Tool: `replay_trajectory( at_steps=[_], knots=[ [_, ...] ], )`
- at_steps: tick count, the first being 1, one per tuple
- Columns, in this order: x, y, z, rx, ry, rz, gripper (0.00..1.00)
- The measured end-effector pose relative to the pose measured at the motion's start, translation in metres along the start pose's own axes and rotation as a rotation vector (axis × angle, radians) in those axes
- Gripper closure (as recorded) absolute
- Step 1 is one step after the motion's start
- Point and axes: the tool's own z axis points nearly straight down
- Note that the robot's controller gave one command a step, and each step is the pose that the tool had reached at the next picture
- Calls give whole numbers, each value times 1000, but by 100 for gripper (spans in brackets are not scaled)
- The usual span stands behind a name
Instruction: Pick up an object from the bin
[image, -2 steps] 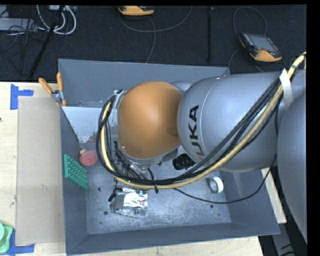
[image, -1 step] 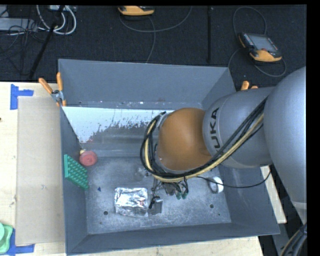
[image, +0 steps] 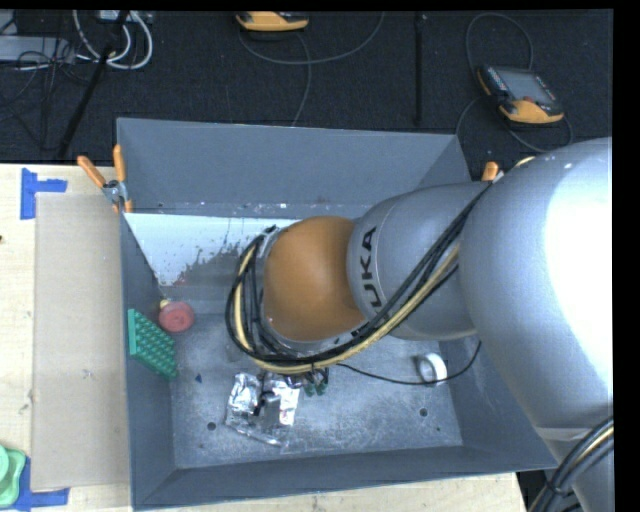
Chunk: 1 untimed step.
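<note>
Since tucked right under the orange cover on the wrist, can't tell how far open the gripper is, or whether gripping anything at all. Sits low over the front-middle of the bin floor, right on a crumpled silver foil wad. Seems to be touching the wad's top, maybe pressed into it, hard to say. Leaves most of the wad sticking out to its left and front. Well off to the left: a red disc just behind a green holey block, tilted, near the left wall. Off to the right, under the arm: a small white bit on the floor, also well apart from the gripper. Black and yellow cables looped round the cover.
</note>
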Motion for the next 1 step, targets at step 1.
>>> replay_trajectory(
  at_steps=[1],
  knots=[
    [0,-3,-1,2,1,8,100]
  ],
)
